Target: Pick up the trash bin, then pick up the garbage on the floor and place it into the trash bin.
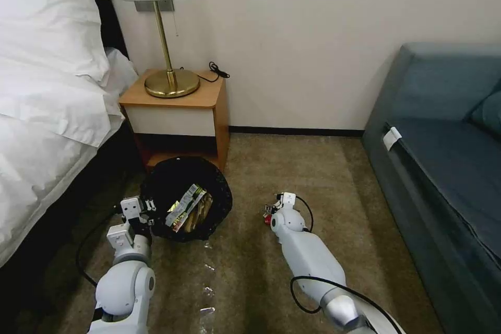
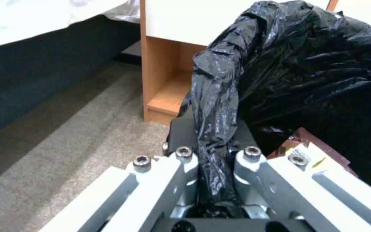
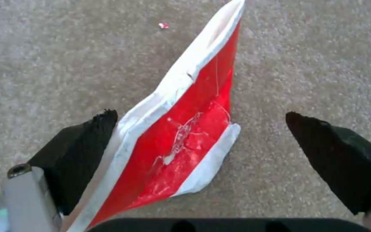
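From the head camera, the left hand (image 1: 148, 212) grips the near rim of the trash bin (image 1: 219, 203), which holds wrappers and stands in front of the nightstand (image 1: 209, 109). The right hand (image 1: 270, 213) is low over the carpet (image 1: 323, 177), with something red at its tip. From the left wrist, the fingers (image 2: 185, 161) are clamped on a fold of the black bag (image 2: 220, 106). From the right wrist, the fingers (image 3: 82, 141) stand apart around the red-and-white carton (image 3: 185, 135) (one pad touching it).

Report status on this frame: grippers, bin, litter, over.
Left gripper shut on trash bin liner. Right gripper open, fingers astride the red-and-white carton on the carpet. Wrappers already binned. Nothing in the way.
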Robot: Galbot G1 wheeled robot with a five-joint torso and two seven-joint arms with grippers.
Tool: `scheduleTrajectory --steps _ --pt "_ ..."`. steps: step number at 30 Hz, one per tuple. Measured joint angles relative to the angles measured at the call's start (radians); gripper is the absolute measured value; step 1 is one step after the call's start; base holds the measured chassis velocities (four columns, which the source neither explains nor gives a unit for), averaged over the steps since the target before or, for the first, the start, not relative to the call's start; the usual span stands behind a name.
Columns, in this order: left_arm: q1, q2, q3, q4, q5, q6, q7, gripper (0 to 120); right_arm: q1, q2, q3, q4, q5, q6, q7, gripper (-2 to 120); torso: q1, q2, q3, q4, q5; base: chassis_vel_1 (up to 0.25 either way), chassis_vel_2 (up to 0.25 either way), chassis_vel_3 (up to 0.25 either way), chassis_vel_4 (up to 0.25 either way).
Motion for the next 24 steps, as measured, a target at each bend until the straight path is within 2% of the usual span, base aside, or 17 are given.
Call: scheduleTrajectory --steps 10,13,16,19,20,21,24 --pt "0.013 0.002 -0.008 -0.009 0.002 0.000 0.000 4 -0.022 0.000 0.016 -0.013 -0.044 0.019 -0.045 98 0.000 0.000 0.000 0.0001 0.0000 0.000 0.000 0.000 0.000" --pt "0.013 0.002 -0.009 -0.016 0.002 0.000 0.000 4 -0.030 -0.001 0.029 -0.029 -0.074 0.041 -0.065 82 0.000 0.000 0.000 0.0000 0.0000 0.000 0.000 0.000 0.000" --pt "0.013 0.002 -0.009 -0.017 0.002 0.000 0.000 4 -0.032 -0.001 0.032 -0.032 -0.080 0.048 -0.072 76 0.000 0.000 0.000 0.0000 0.0000 0.000 0.000 0.000 0.000" --pt "0.016 0.000 -0.014 -0.017 0.002 0.000 0.000 4 -0.035 -0.001 0.036 -0.033 -0.094 0.061 -0.081 61 0.000 0.000 0.000 0.0000 0.0000 0.000 0.000 0.000 0.000" --pt "0.016 0.000 -0.014 -0.017 0.002 0.000 0.000 4 -0.035 -0.001 0.036 -0.033 -0.094 0.061 -0.081 61 0.000 0.000 0.000 0.0000 0.0000 0.000 0.000 0.000 0.000" --pt "0.019 0.000 -0.018 -0.018 0.001 0.000 0.000 4 -0.037 -0.001 0.036 -0.032 -0.097 0.062 -0.081 53 0.000 0.000 0.000 0.0000 -0.0001 0.000 0.000 0.000 0.000" --pt "0.020 0.001 -0.021 -0.018 0.001 0.000 0.000 4 -0.037 -0.001 0.036 -0.029 -0.098 0.063 -0.081 47 0.000 0.000 0.000 0.0000 0.0000 0.000 0.000 0.000 0.000"
